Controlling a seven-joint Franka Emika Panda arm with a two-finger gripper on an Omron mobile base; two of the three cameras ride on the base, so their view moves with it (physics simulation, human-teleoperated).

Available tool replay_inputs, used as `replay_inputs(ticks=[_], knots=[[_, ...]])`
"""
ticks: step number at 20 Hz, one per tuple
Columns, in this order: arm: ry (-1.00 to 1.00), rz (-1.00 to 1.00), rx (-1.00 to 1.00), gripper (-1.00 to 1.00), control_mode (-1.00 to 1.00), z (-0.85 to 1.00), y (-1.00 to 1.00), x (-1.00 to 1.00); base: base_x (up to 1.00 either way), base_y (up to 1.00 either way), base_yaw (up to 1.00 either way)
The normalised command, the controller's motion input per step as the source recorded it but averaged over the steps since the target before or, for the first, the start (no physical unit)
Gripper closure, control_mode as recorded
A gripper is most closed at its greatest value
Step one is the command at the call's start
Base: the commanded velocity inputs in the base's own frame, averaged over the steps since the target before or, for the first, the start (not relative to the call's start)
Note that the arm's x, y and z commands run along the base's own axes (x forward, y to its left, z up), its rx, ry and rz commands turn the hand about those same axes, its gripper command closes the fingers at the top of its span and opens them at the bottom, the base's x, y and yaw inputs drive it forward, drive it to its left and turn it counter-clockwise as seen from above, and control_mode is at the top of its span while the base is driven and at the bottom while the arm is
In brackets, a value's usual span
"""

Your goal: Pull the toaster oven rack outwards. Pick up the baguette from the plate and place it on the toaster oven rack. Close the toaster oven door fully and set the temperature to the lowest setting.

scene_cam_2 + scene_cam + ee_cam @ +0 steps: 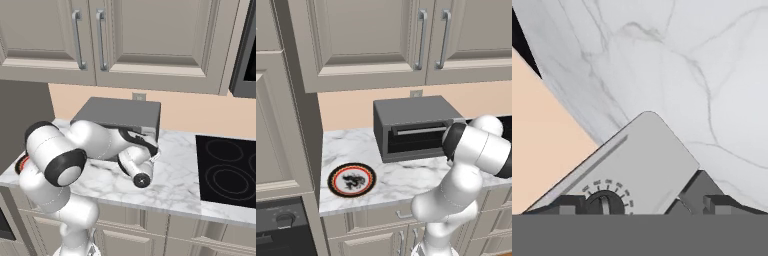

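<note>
The oven (416, 127) sits on the marble table (351, 147) by the wall, its door (415, 138) shut. The end effector (643, 206) hovers right at the silver side panel (634, 162), a fingertip (569, 205) at either side of a knob (604, 202), spread apart and pinching nothing. The plate (351, 179) lies well to the left, bare.

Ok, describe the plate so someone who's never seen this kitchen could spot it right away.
Start at the marble counter under the wall cabinets. Left of the toaster oven, near the front edge, lies the plate: round, white centre, black pattern, orange-red rim, the only colourful thing there.
</note>
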Motion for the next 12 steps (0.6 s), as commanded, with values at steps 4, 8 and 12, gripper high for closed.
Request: replay_inputs(ticks=[4,8,12], knots=[[-0.04,0.02,0.00,-1.00,-1.00,0.00,0.00,0.04,0.00,0.00,0.00],[-0.01,0.00,0.00,-1.00,-1.00,0.00,0.00,0.02,0.00,0.00,0.00],[0.00,0.00,0.00,-1.00,-1.00,-0.01,0.00,0.25,0.00,0.00,0.00]])
